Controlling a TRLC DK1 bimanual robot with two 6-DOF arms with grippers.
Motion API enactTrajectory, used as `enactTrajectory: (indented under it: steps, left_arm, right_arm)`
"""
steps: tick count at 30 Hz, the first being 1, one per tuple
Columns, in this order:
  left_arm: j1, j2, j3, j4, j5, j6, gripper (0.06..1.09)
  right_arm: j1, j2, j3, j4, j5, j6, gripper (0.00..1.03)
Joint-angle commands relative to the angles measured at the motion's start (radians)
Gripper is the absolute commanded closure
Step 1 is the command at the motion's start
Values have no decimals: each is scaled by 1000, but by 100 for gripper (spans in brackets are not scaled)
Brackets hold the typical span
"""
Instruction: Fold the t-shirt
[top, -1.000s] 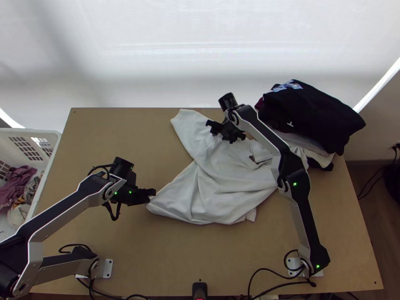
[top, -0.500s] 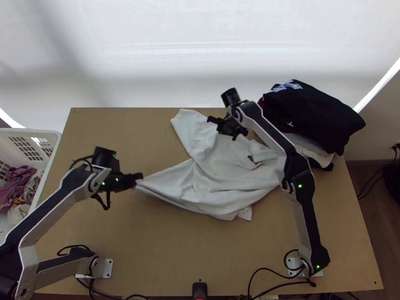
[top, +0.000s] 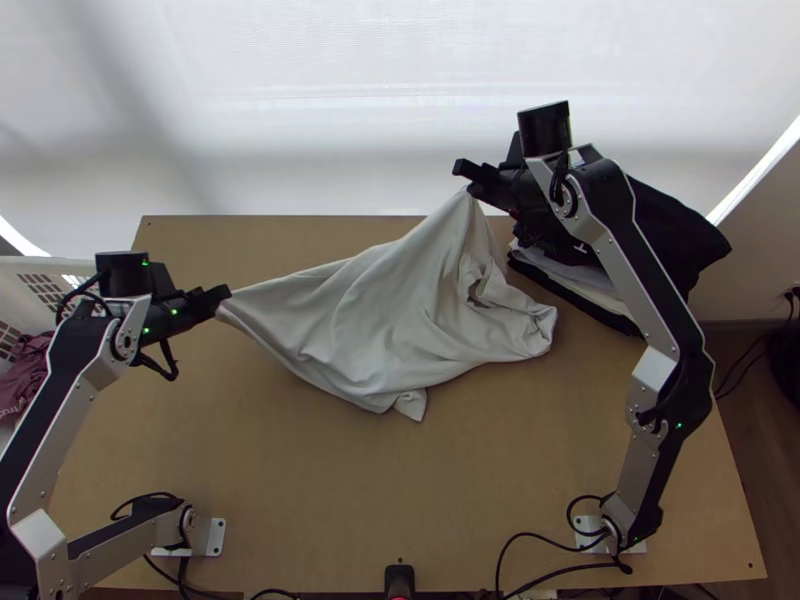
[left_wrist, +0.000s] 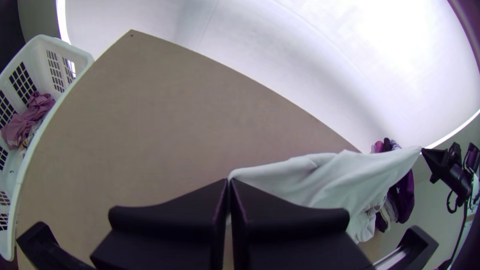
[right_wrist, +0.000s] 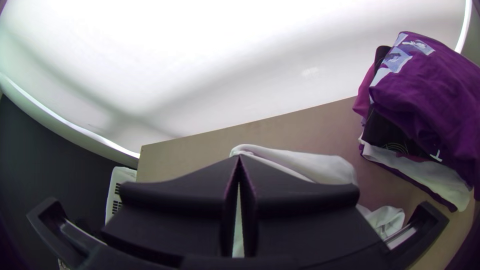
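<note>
At the near edge of the wooden table (top: 440, 500) there is a small black thing (top: 399, 580) in the middle, with black cords (top: 520, 540) to its right. Farther in is the white t-shirt (top: 370, 330), in the middle of the table. It is pulled into a slope between the two grippers, with soft folds, a small loose tip toward the near side and a bunched-up part on the right. The left gripper (top: 220, 297) is closed tight and pinches the shirt's left corner. To its left is a white basket (top: 65, 264) with purple cloth (top: 28, 375) inside. Farther away, the right gripper (top: 466, 179) is closed too, pinching the shirt's far corner up high. Just right of it sits a pile of clothes (top: 675, 222), dark on top.
</note>
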Motion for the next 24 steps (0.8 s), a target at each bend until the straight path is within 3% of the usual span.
enactTrajectory:
  steps: [1, 9, 18, 24]
  left_arm:
    - [42, -34, 87, 21, -27, 20, 105]
    - [164, -14, 363, 115, -61, 28, 105]
    - [218, -63, 579, 197, -95, 74, 105]
    - [227, -132, 645, 197, -100, 86, 105]
  right_arm:
    - [0, -67, 15, 42, -7, 0, 100]
    - [8, -205, 55, 111, 10, -38, 100]
    - [3, -427, 29, 212, 73, -262, 100]
    - [0, -582, 13, 226, 79, -293, 100]
